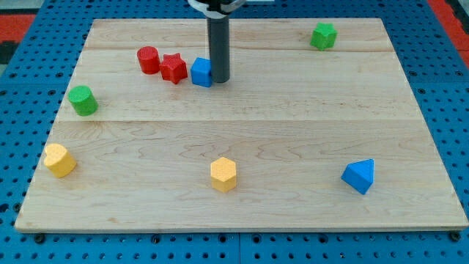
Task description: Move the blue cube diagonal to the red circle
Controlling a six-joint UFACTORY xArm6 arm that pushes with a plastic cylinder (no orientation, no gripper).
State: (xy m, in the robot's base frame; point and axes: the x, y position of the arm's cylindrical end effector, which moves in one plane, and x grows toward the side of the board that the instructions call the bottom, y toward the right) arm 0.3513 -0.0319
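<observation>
The blue cube (201, 72) sits near the view's top, left of centre. My tip (219, 79) is right against its right side. A red star (174, 68) stands just left of the cube, touching or nearly touching it. The red circle, a short cylinder (148, 59), stands left of the star and slightly higher in the view. The three blocks form a short row slanting down to the right.
A green cylinder (83, 100) is at the left. A green block (323, 35) is at the top right. A yellow block (58, 160) is at the lower left, a yellow hexagon (223, 174) at bottom centre, a blue triangle (359, 176) at the lower right.
</observation>
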